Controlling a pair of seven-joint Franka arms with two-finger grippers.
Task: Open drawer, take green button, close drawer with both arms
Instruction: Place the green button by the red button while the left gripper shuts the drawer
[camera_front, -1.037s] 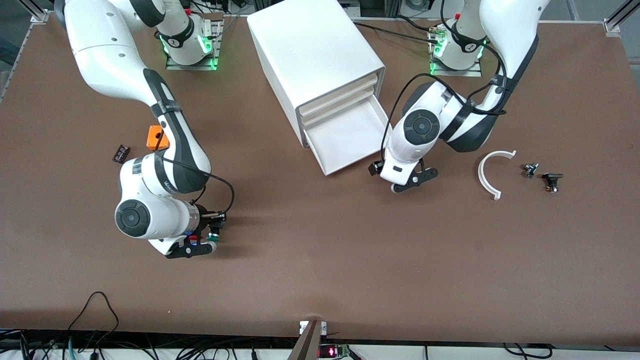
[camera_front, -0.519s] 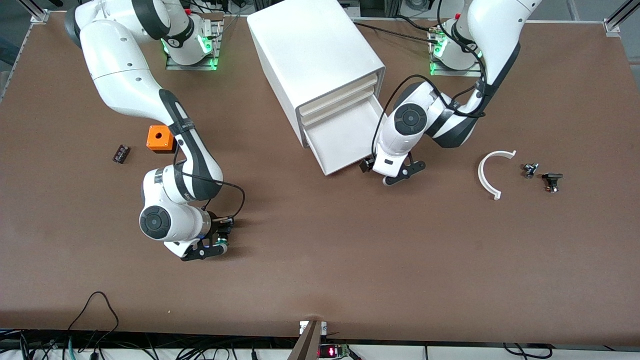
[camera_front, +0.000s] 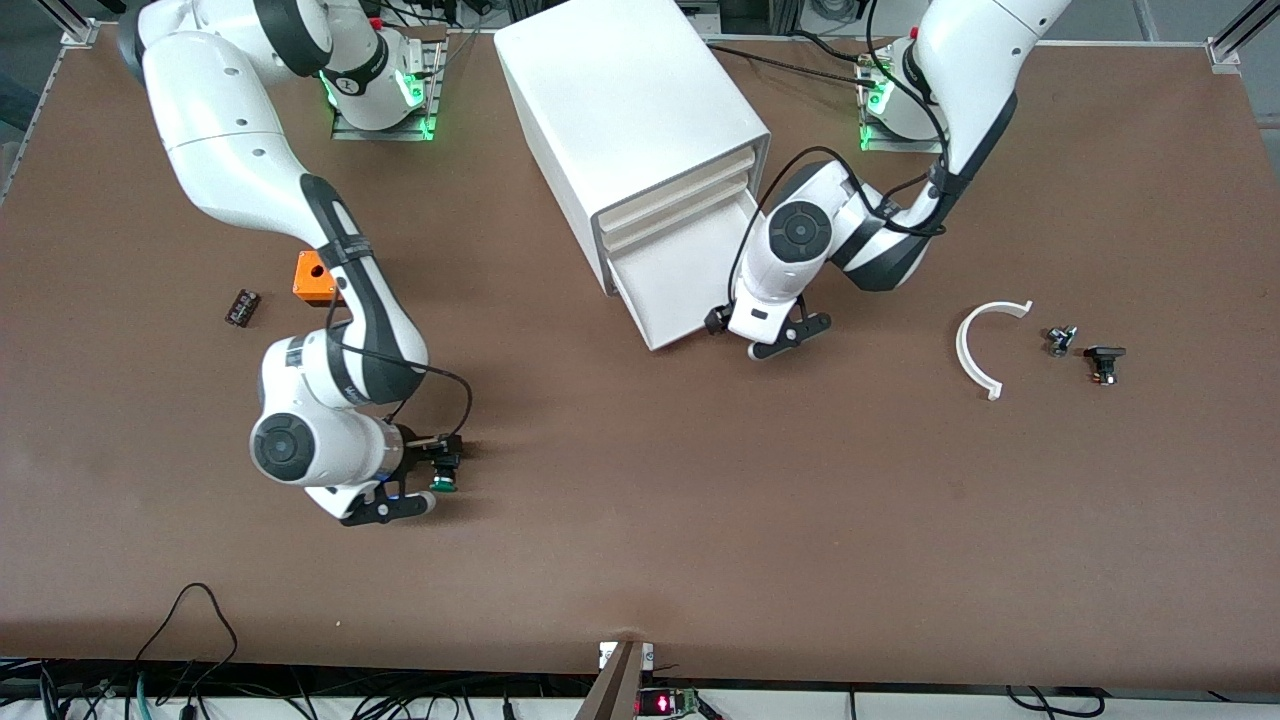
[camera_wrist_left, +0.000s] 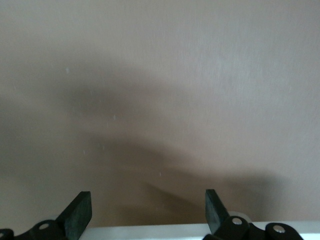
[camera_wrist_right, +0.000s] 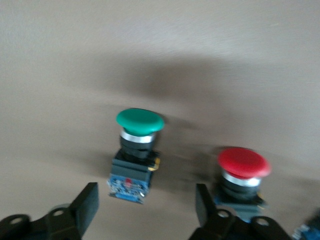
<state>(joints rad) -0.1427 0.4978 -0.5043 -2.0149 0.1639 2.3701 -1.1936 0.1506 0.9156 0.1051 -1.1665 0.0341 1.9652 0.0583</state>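
Observation:
The green-capped button (camera_front: 446, 483) stands on the table, also in the right wrist view (camera_wrist_right: 139, 150), just past the tips of my right gripper (camera_front: 425, 472), which is open and empty (camera_wrist_right: 146, 202). The third drawer (camera_front: 690, 280) of the white cabinet (camera_front: 630, 100) is pulled out and looks empty. My left gripper (camera_front: 750, 335) is open at the drawer's front edge; in the left wrist view (camera_wrist_left: 147, 210) a white strip of that edge (camera_wrist_left: 160, 231) lies between its fingers.
A red-capped button (camera_wrist_right: 242, 172) stands beside the green one. An orange box (camera_front: 315, 278) and a small black part (camera_front: 242, 306) lie toward the right arm's end. A white curved piece (camera_front: 985, 345) and two small parts (camera_front: 1060, 340) (camera_front: 1104, 362) lie toward the left arm's end.
My right hand has come down a little, with the green button on the table past its fingertips. My left gripper has moved in to the open drawer's front edge.

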